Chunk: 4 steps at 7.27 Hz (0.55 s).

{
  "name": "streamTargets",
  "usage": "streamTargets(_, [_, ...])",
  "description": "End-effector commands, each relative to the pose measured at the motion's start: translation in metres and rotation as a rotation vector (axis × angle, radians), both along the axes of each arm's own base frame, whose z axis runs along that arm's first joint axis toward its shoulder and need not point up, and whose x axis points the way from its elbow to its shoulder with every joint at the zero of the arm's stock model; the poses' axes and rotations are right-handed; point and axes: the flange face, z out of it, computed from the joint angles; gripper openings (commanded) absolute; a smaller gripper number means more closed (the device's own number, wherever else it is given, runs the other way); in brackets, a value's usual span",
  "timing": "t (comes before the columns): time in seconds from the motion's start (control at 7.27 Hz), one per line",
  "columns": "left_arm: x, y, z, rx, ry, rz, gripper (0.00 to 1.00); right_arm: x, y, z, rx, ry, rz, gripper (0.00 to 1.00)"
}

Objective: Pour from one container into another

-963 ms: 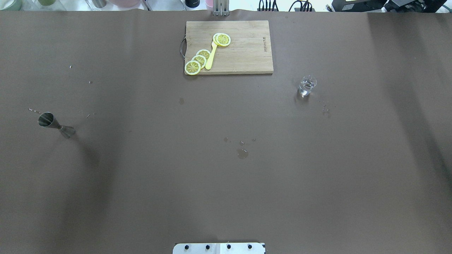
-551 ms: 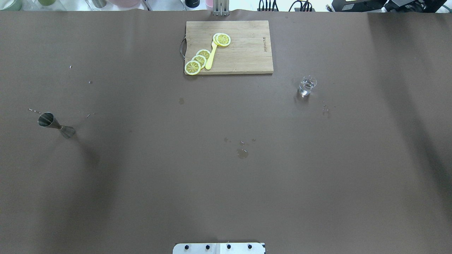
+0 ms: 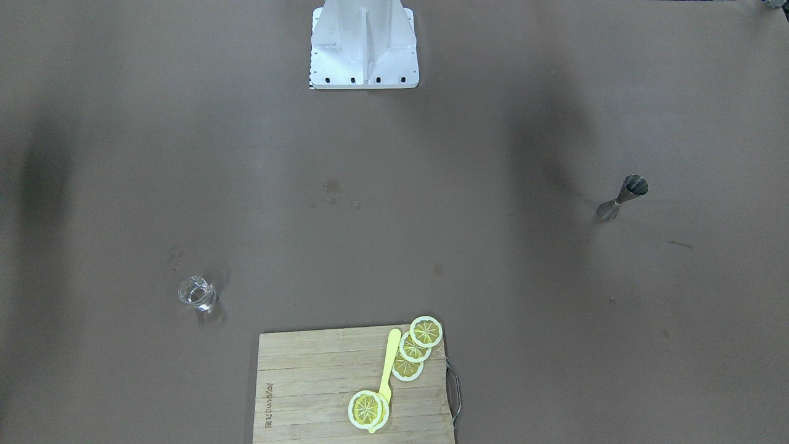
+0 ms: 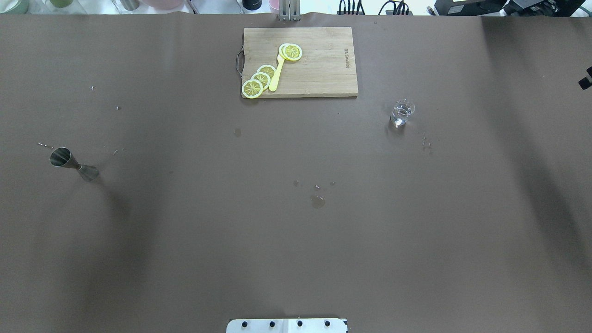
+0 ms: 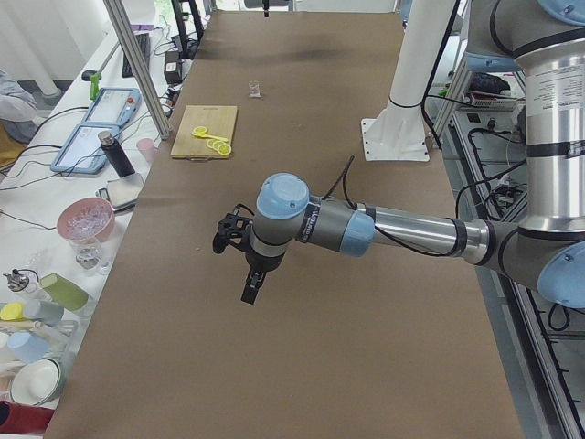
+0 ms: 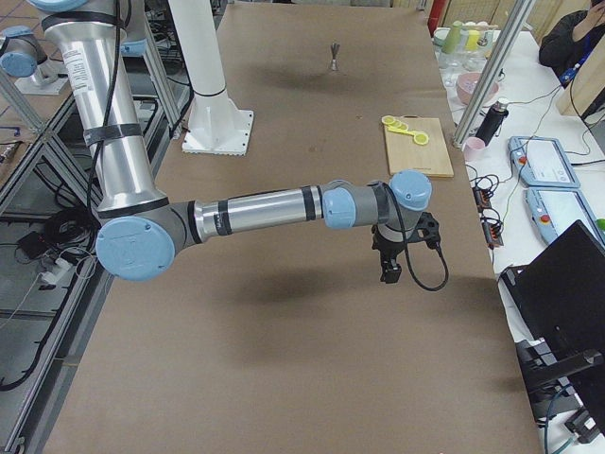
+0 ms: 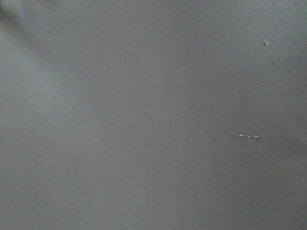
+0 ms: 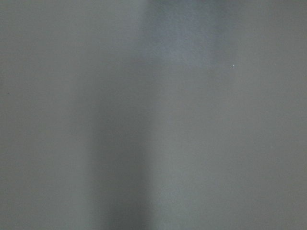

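The small clear glass cup stands upright on the brown table with a little clear liquid in it; the exterior left view shows it far off. The steel jigger stands upright near the table's left end. My left gripper hangs above the table's left end, and I cannot tell whether it is open or shut. My right gripper hangs above the right end, well away from the cup, state also unclear. A dark bit of the right arm pokes in at the overhead's right edge. Both wrist views show only bare table.
A wooden cutting board at the far middle holds lemon slices and a yellow knife. Water drops lie mid-table. The white robot base is at the near edge. Bowls, bottles and tablets line the operators' side.
A dark part of the right arm has come into the overhead view at its right edge. The cup, the jigger and the board have not moved.
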Motion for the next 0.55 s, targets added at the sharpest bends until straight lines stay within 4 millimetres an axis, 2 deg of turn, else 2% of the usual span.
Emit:
streamTargets(0.0, [0.036, 0.033, 0.019, 0.198, -0.059, 0.059, 0.98, -0.016, -0.012, -0.016, 0.165, 0.004, -0.155, 1.0])
streamTargets(0.28, [0.04, 0.063, 0.058, 0.254, 0.013, -0.066, 0.98, -0.021, -0.037, -0.027, 0.299, 0.002, -0.258, 1.0])
streamTargets(0.41, [0.05, 0.068, 0.065, 0.297, 0.045, -0.074, 0.98, -0.025, -0.054, -0.023, 0.322, 0.003, -0.273, 1.0])
